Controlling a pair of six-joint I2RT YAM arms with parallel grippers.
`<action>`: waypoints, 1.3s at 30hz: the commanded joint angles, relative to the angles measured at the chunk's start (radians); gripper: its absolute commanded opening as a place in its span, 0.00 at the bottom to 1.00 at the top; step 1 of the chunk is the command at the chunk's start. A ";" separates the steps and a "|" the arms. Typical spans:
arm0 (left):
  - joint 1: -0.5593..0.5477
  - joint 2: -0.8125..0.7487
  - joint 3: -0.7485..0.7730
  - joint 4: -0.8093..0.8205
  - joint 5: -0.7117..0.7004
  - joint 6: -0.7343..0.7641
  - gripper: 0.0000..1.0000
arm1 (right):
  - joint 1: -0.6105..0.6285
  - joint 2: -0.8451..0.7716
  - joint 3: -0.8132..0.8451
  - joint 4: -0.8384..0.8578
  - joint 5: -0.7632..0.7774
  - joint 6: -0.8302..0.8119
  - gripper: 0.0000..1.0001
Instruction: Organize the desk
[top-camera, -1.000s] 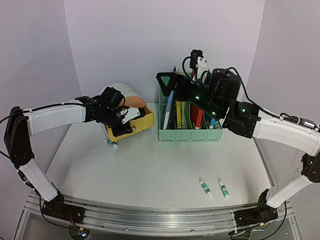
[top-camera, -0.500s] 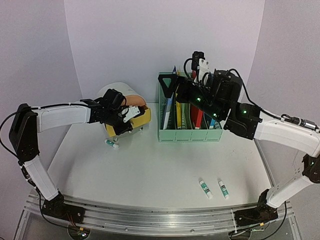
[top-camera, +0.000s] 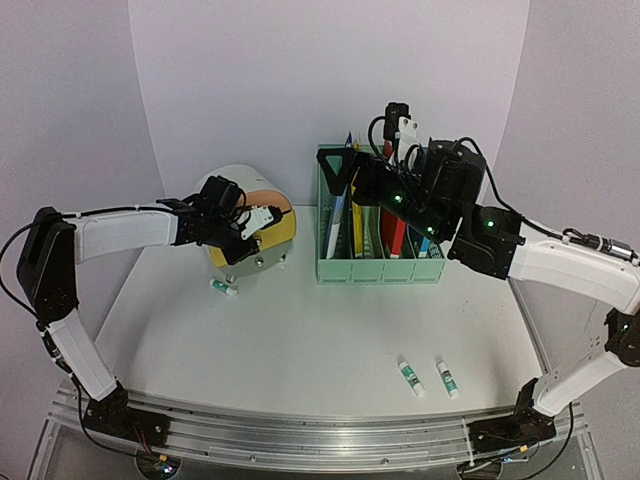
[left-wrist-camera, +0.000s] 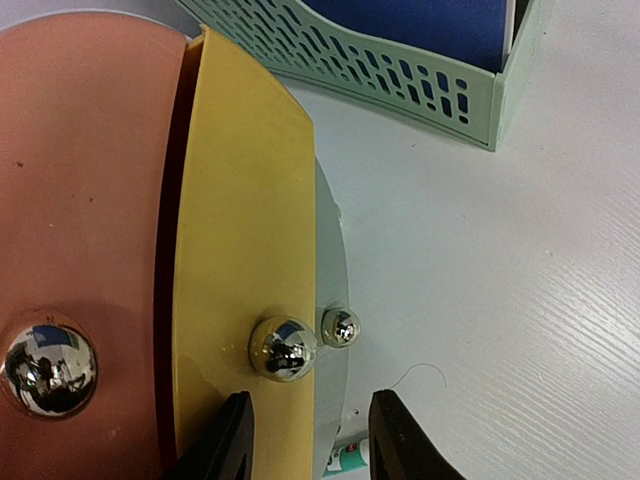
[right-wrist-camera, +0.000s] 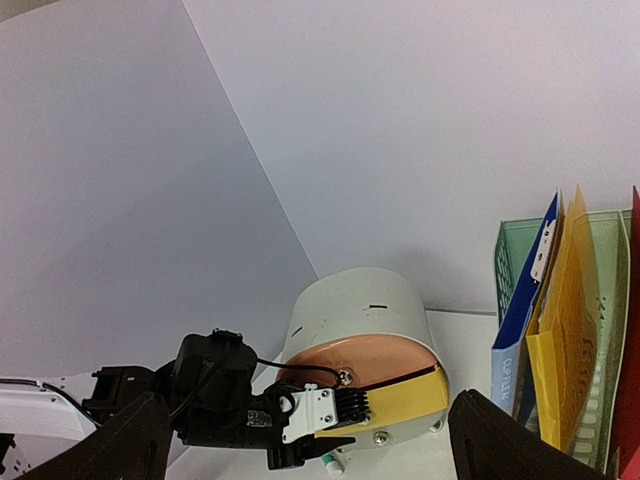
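1. Top view: the white bench spans the middle of the scene, between lilac walls. At the far left, the left hand is spread and empty, and sits against the yellow drawer of a round drawer unit. The right hand is also spread and empty, and hangs over the green file rack. One glue stick lies just beside the unit, and a pair of glue sticks lies near right.
2. Left wrist view: the fingers stand apart just below the drawer's knob, gripping nothing. The drawer looks almost shut. To finish well, push squarely on its front and go slowly, so the unit does not skid onto the stick at its foot.
3. Right wrist view: this hand's fingers are wide apart with nothing between them. It is best kept clear of the unit.
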 joint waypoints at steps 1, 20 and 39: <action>0.032 -0.011 0.001 0.035 -0.030 -0.009 0.39 | 0.002 -0.020 0.004 0.026 0.010 0.002 0.98; 0.090 -0.271 -0.146 -0.424 0.769 0.594 0.64 | 0.002 0.125 0.077 0.012 -0.105 0.072 0.98; 0.550 0.080 -0.221 -0.224 0.904 1.070 0.87 | 0.002 0.150 0.068 0.012 -0.131 0.046 0.98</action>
